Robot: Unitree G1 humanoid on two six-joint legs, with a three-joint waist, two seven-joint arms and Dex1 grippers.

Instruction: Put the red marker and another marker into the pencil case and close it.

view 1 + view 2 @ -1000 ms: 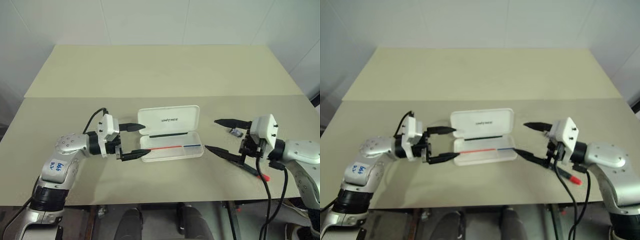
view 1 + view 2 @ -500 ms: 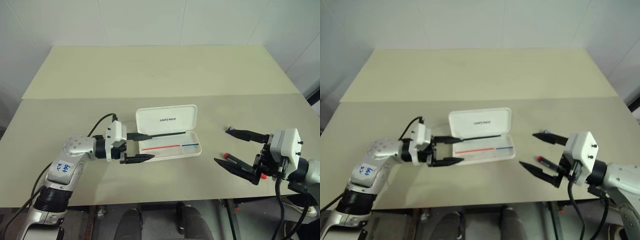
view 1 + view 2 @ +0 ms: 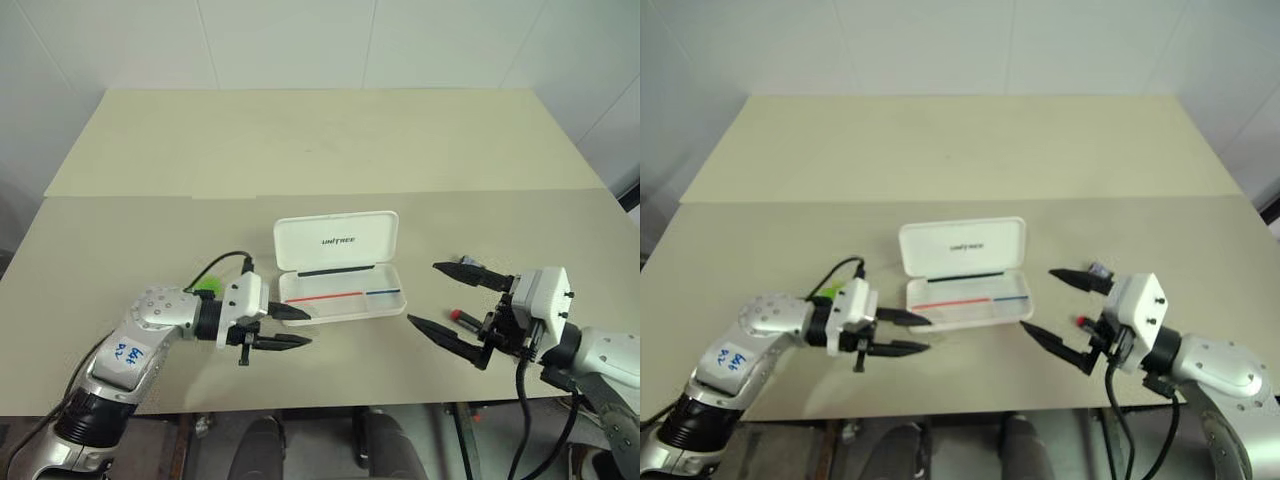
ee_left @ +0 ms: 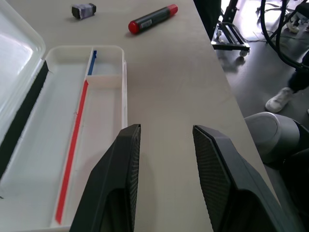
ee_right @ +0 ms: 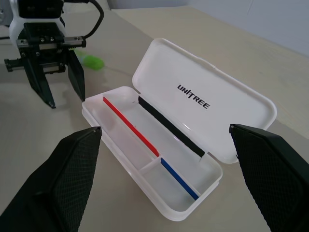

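The pencil case (image 3: 340, 266) lies open in the middle of the beige tabletop (image 3: 320, 150), its long axis running across the robot's front from left to right, the lid leaning back toward the far side with "UNITREE" in dark letters on it. It is a flat white plastic box with rounded corners; a red line and a shorter blue line run lengthwise along the tray, and a black strip lies along the hinge. The red marker (image 4: 153, 18), a slim black barrel with a red cap, lies on the tabletop well off the case's right end, roughly along the case's length but slanted, near a small grey stub (image 4: 83, 10). The green marker (image 5: 91, 61), short, thick and bright, lies behind the left tool (image 3: 290, 327), well apart from the case's left end. The left tool hovers just off the case's front left corner, its two black fingers partly apart and holding nothing. The right tool (image 3: 448, 298) hangs to the right of the case, fingers spread wide and empty, with the red marker's cap between them in the head views. Bare tabletop stretches beyond the lid to the far edge, and a narrower strip lies between the case and the near edge.
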